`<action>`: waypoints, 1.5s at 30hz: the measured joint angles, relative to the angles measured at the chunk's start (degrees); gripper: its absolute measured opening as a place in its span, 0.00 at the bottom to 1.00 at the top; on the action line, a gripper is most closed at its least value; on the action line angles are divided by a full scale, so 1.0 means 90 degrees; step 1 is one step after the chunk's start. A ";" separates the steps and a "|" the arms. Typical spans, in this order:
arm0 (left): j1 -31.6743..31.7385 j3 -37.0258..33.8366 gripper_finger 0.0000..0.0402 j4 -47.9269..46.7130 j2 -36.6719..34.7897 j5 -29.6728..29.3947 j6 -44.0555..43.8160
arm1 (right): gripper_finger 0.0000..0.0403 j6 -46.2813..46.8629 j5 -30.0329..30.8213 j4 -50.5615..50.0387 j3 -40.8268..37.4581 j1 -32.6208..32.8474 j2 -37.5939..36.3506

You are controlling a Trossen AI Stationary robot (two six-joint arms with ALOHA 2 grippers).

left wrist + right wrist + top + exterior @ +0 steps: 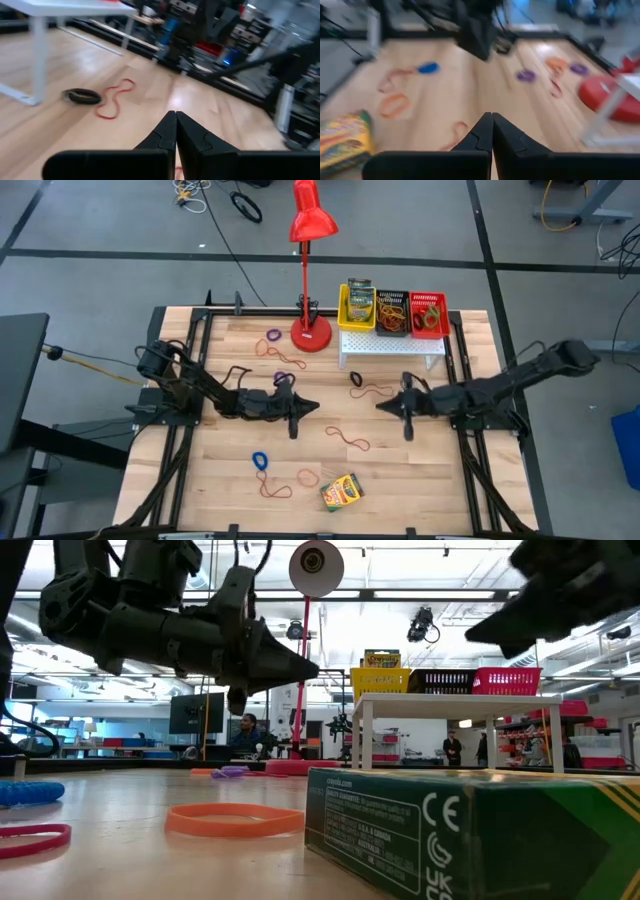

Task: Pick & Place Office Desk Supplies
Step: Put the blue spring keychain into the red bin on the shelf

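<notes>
Right now both of your grippers hang above the middle of the table with their fingers pressed together and nothing between them: the left gripper (293,412) on the left side, the right gripper (405,408) facing it from the right. The nearest loose piece to either is the thin red rubber band (348,439), a limp, stretched loop lying flat on the wood just behind the right tip; its long axis runs left to right with a slight slant, and the right arm is nearer. The crayon box (342,492) (a small yellow-and-green cardboard carton, stiff and flat-sided) lies well nearer the front edge, roughly centred and turned at an angle, so you would have to match the fingers to its short side. A blue band (260,461) and an orange band (307,477) lie left of the box and a little farther back, closer to your left arm. A black band (357,380) sits just in front of the white stand (392,348), by your right arm. On that stand, at the far side, the yellow bin (357,307) holds another crayon box, and the black bin (392,312) and red bin (428,313) hold bands. The bands are thin and flat against the grain, so I'd expect them to slip from closed tips.
</notes>
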 joint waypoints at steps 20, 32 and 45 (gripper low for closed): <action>-0.0651 0.2378 0.08 -1.0266 -0.2494 0.1314 -0.1061 | 0.02 -0.0173 0.0063 0.2416 -0.1256 0.0581 -0.0001; -0.1999 0.2653 0.41 -1.1610 -0.1653 0.1431 -0.2811 | 0.02 -0.0176 0.0164 0.2367 -0.1257 0.0581 -0.0001; -0.2285 0.2681 0.39 -1.1647 -0.0326 0.1480 -0.2854 | 0.02 -0.0176 0.0162 0.2353 -0.1256 0.0581 -0.0001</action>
